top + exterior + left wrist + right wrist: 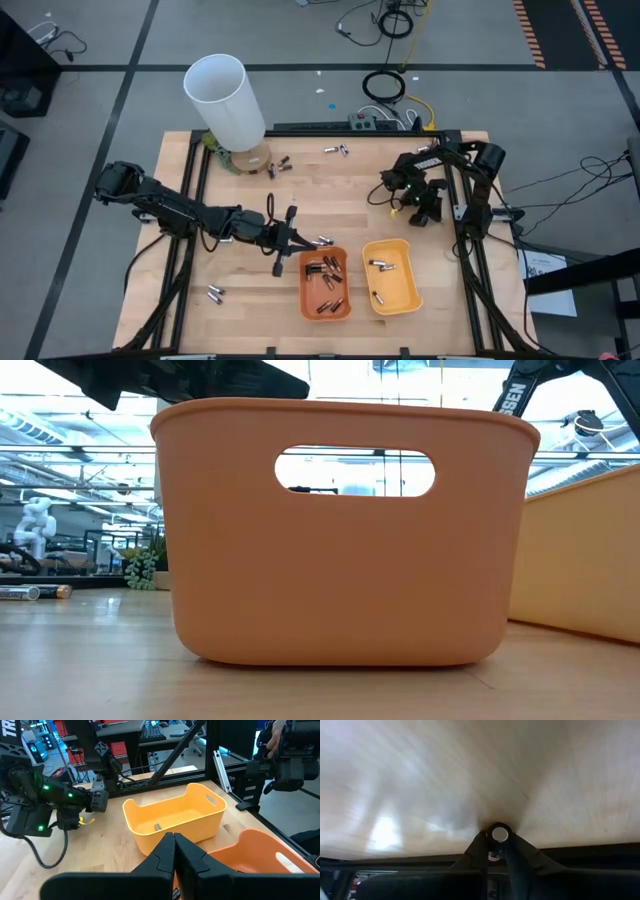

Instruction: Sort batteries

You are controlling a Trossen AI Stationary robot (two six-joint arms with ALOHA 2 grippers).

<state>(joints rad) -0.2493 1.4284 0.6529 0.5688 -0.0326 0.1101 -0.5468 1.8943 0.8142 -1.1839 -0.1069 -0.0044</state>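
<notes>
Several dark batteries lie in the orange tray (325, 283). Three silvery ones (378, 265) lie in the yellow tray (400, 300). Loose batteries lie on the table at the far side (335, 150), near the tube's foot (280, 165), beside the orange tray (322, 240) and at the near left (214, 293). My left gripper (303, 243) (174, 842) is shut on nothing, just left of the orange tray. My right gripper (431, 215) (499, 845) slants down over the table beyond the yellow tray, shut on one battery (499, 835). My right gripper pinches one battery between its two fingertips. The battery's round silvery end (500, 834) faces back along the fingers, so it lies along them, not across. The fingers slant down toward the wooden table top. The battery's body hides its lower end.
A tall white tube (225, 100) stands on a wooden disc at the far left corner. The table frame's black rails (465, 200) run along the sides, close to my right arm. In the low view the orange tray (340, 540) fills the picture, with the yellow tray (590, 550) beside it.
</notes>
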